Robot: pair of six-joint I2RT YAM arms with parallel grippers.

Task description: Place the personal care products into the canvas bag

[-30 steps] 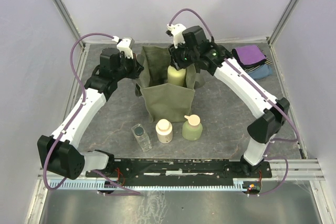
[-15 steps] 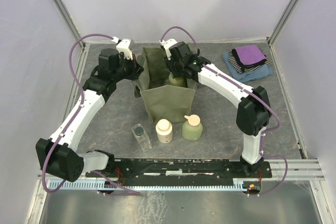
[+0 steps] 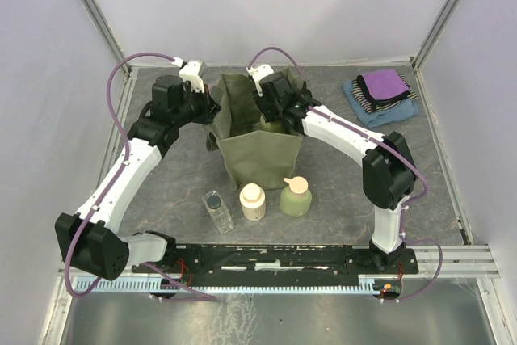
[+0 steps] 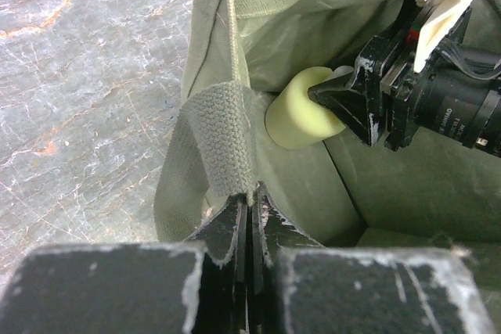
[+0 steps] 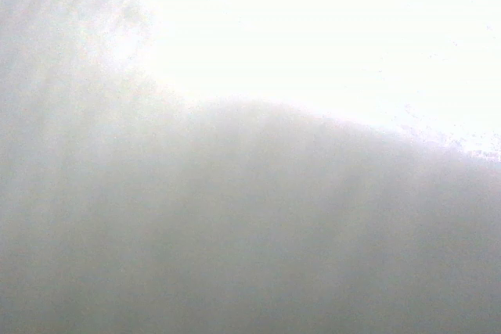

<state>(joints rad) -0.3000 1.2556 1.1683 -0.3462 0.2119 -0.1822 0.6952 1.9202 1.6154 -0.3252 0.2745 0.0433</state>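
Nearest the arm bases, a clear square bottle (image 3: pixel 216 209), a cream jar-like bottle (image 3: pixel 253 201) and a round green bottle (image 3: pixel 296 195) stand in a row on the grey marbled counter (image 3: pixel 161 191), just before the canvas bag (image 3: pixel 260 157). Left tool (image 4: pixel 250 207): pinched flat on the bag's webbing handle (image 4: pixel 223 142). Right tool (image 4: pixel 329 101): inside the bag, clamped on the yellow-green bottle (image 4: pixel 293 115). Folded cloths (image 3: pixel 380 94) lie at the far right corner, and pale walls (image 3: pixel 258 6) enclose the counter.
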